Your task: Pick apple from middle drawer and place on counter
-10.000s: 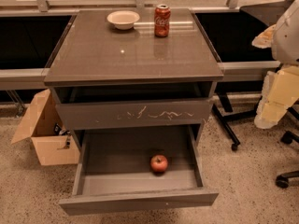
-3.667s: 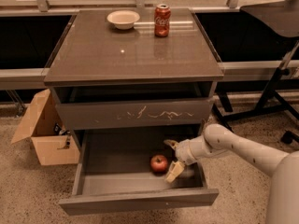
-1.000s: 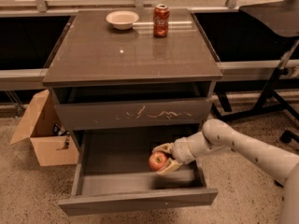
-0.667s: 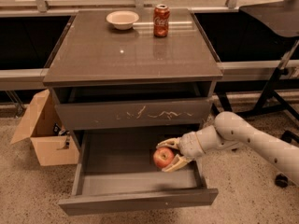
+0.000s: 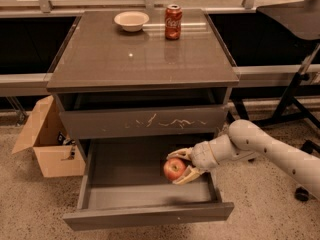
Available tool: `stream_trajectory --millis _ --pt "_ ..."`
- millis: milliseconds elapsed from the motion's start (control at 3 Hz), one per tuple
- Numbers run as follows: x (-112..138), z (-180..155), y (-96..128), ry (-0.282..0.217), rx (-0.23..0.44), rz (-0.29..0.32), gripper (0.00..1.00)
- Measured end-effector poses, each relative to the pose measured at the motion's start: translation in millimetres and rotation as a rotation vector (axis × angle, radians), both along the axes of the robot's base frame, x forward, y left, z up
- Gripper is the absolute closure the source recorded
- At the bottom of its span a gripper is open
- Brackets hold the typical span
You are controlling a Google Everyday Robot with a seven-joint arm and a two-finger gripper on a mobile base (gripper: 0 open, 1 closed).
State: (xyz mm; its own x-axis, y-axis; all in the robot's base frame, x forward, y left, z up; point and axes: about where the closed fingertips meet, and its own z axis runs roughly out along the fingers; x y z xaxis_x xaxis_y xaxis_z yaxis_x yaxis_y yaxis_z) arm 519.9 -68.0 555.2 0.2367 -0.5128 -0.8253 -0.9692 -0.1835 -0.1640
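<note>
End effector (image 5: 183, 167): two pale fingers, one above and one below, closed around the apple (image 5: 174, 169); it sits over the right half of the open drawer, entering from the right on a pale arm (image 5: 270, 149).

Apple: small, round, red, with a lighter patch. It is gripped at the left of the end effector's palm and appears clear of the drawer floor. It has no long axis, and its stem direction cannot be told.

Middle drawer (image 5: 131, 165): pulled fully out, grey inside, plain front panel, nothing else in it.

Scratched drawer front (image 5: 145, 121): shut, directly above and behind the apple.

Desk (image 5: 140, 59): glossy grey-brown top slab, the place target. It lies up and away from the end effector, beyond the scratched front and the slab's overhanging edge. In my judgement the apple must come out toward the camera before it rises.

Bowl (image 5: 131, 20) and soda can (image 5: 173, 21): at the far edge of the desk, near each other. The can is red with white script that suggests Coca-Cola.

Cardboard box (image 5: 45, 144): on the floor at the left, with dark marks that cannot be read.
</note>
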Motion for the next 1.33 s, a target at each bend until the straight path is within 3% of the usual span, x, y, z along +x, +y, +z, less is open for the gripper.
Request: stream_trajectory --millis 667,1333 --pt "-26.7 108.4 34.4 -0.042 0.103 0.122 1.0" --pt "-36.7 228.8 49.0 -0.11 0.141 0.18 1.0"
